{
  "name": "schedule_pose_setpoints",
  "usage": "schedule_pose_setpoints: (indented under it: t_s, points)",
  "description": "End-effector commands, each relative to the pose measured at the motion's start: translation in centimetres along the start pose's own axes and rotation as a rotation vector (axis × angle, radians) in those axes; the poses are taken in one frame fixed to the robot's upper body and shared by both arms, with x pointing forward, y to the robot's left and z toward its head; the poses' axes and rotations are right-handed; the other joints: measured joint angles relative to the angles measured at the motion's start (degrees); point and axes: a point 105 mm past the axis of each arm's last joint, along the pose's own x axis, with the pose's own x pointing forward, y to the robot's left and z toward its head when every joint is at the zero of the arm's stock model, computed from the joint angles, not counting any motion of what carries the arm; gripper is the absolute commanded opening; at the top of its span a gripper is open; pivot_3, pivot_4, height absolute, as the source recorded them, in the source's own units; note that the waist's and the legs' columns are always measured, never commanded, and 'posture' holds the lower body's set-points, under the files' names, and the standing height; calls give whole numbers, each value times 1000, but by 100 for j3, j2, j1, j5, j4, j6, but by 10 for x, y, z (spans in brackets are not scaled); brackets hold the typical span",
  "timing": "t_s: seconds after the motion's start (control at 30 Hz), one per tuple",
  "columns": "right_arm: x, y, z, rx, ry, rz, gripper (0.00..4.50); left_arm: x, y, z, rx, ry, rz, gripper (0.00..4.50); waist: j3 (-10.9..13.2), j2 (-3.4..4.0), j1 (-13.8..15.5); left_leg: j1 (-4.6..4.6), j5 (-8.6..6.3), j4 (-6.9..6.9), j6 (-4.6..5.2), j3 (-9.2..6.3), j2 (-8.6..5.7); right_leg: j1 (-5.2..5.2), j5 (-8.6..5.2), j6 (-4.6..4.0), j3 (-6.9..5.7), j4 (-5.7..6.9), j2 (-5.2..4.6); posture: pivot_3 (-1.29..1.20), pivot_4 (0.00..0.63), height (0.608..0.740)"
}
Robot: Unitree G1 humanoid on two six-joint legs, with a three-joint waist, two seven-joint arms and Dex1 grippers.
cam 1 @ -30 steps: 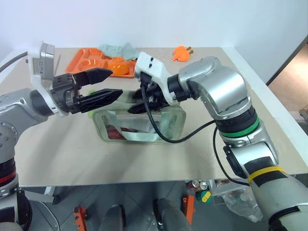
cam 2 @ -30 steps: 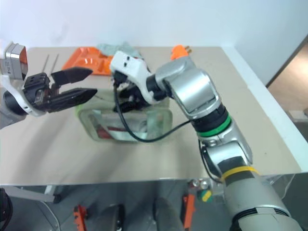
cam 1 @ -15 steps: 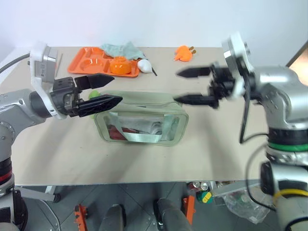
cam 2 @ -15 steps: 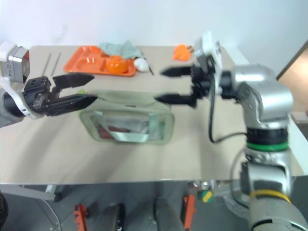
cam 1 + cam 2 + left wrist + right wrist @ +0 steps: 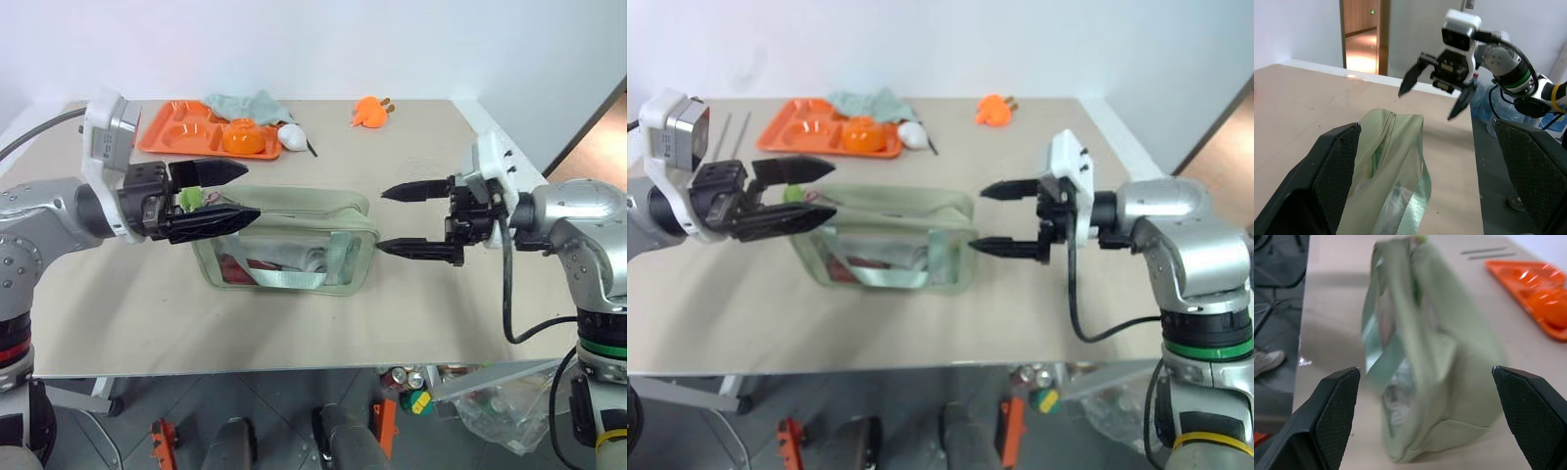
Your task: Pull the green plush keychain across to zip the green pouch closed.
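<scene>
The green pouch (image 5: 284, 250) stands mid-table, its clear window and webbing strap facing me and its zipper running along the top (image 5: 1382, 147). At the pouch's left end is the green plush keychain (image 5: 191, 199), lying below my left gripper (image 5: 251, 191). That gripper is open and points right over the pouch's left end, with no visible grip on the keychain. My right gripper (image 5: 382, 219) is open and points left, just off the pouch's right end and clear of it. It also shows in the left wrist view as my right gripper (image 5: 1425, 105).
An orange tray (image 5: 171, 132) holding an orange bowl (image 5: 240, 135) sits at the back left, with a teal cloth (image 5: 240, 101) behind it. A white object (image 5: 292, 135) lies beside the tray. A small orange object (image 5: 369, 111) rests at the back centre. The table's right edge (image 5: 549, 211) is close behind the right arm.
My right gripper left the pouch's top and swung right to just past the pouch's right end, jaws wider. The left gripper has hardly moved.
</scene>
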Motion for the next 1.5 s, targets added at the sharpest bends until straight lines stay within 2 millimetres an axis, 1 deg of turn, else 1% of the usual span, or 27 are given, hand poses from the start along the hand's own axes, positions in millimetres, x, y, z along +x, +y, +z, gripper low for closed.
schedule_pose_setpoints:
  t_s: [0.03, 0.23, 0.33, 0.37, 0.57, 0.67, 0.7, 0.77, 0.8, 0.9, 1.0, 1.17, 1.37, 1.5]
  points:
    - [4, -2, 3, -46, -5, -18, 4472, 1, -1, 4, 34, 16, -9, 4500, 1, 1, -1, 0, 0, -1, 0, 1, 0, 0, 0, 0, 1, 0, 0, 0, 150, 740]
    - [15, 0, -5, -51, 15, 3, 4472, -11, 5, -7, 22, 67, 30, 4500, 0, 1, 2, 0, 0, -3, 0, -1, 0, 0, -1, 2, 0, -1, 0, 0, 150, 740]
    - [17, 3, -5, -51, 3, 18, 3719, -20, 7, -10, 7, 72, 61, 4500, 1, 1, 2, 0, 0, -4, 0, -3, 1, -1, -3, -1, -2, 0, 1, 0, 150, 740]
    - [17, 4, -5, -52, 1, 23, 3298, -23, 9, -10, 6, 72, 74, 4500, 0, 1, 3, 0, 0, -4, 0, -4, 1, -1, -3, -1, -2, 0, 1, 0, 150, 740]
    - [18, 5, -9, -52, 4, 27, 1276, -38, 13, -6, 5, 55, 146, 4500, 0, 0, 8, -2, 0, -4, 0, -4, 0, 0, -4, -1, -3, -4, -1, 0, 150, 740]
    - [21, 7, -9, -53, 2, 34, 216, -55, 21, -3, -1, 34, 227, 4500, 0, 0, 2, -1, 0, -6, 0, -3, 1, -1, -4, -2, -3, -4, -1, 0, 150, 740]
    - [21, 7, -10, -54, 2, 35, 57, -61, 25, -3, -7, 28, 257, 4500, 0, 1, 1, -1, 0, -7, 0, -5, 2, -1, -5, -3, -6, -4, 0, 0, 150, 740]
    - [23, 7, -10, -57, 3, 32, 57, -80, 34, -10, -41, 29, 346, 4500, 0, 1, -5, 0, 0, -7, 0, -6, 3, -2, -5, -5, -7, -3, 1, 0, 150, 740]
    - [23, 7, -11, -58, 4, 29, 57, -87, 37, -13, -53, 33, 374, 4500, 0, 1, -5, 1, 0, -8, 0, -6, 4, -2, -5, -6, -8, -3, 2, 0, 150, 740]
    - [24, 5, -12, -55, 5, 21, 57, -98, 40, -22, -88, 36, 420, 4500, 0, 0, -1, 1, 0, -8, 0, -7, 4, -1, -6, -7, -10, -3, 0, 0, 150, 740]
    - [25, 5, -13, -49, 10, 20, 57, -109, 41, -36, -139, 56, 460, 4500, 0, 0, -4, 1, 0, -8, 0, -3, 4, -2, -6, -7, -8, -5, -2, 0, 150, 740]
    - [27, 6, -15, -45, 17, 21, 57, -113, 40, -58, -187, 116, 479, 4500, 0, 0, -3, 1, 0, -9, 0, -6, 6, -2, -8, -10, -12, -4, -2, 0, 150, 740]
    - [27, 7, -16, -49, 19, 18, 57, -120, 53, -55, -214, 43, 536, 4500, -1, -1, -3, 3, 0, -9, 0, -5, 8, -2, -7, -13, -13, -4, -1, 0, 150, 740]
    - [27, 5, -15, -55, 19, 13, 57, -112, 60, -56, -249, 5, 513, 4500, -2, -3, -2, 3, 0, -9, 0, -5, 7, -1, -7, -12, -14, -4, -1, 0, 150, 740]
